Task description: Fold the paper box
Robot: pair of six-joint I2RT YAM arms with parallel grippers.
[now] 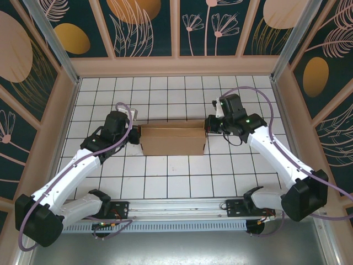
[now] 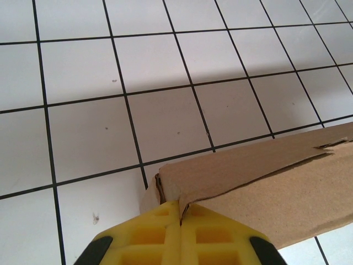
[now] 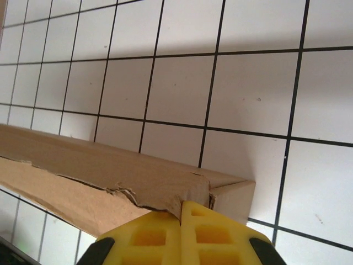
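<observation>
Left gripper [image 1: 136, 134] is clenched on the left end of the paper box [image 1: 174, 141]. My wrist view shows its yellow fingers [image 2: 149, 232] pressed together with a cardboard edge pinched in the seam. Right gripper [image 1: 208, 126] is clamped the same way on the box's right end, near its far corner. I see the box lying across the middle of the desk [image 1: 165, 179], long side parallel to the near edge, walls partly raised, one cardboard edge ragged.
</observation>
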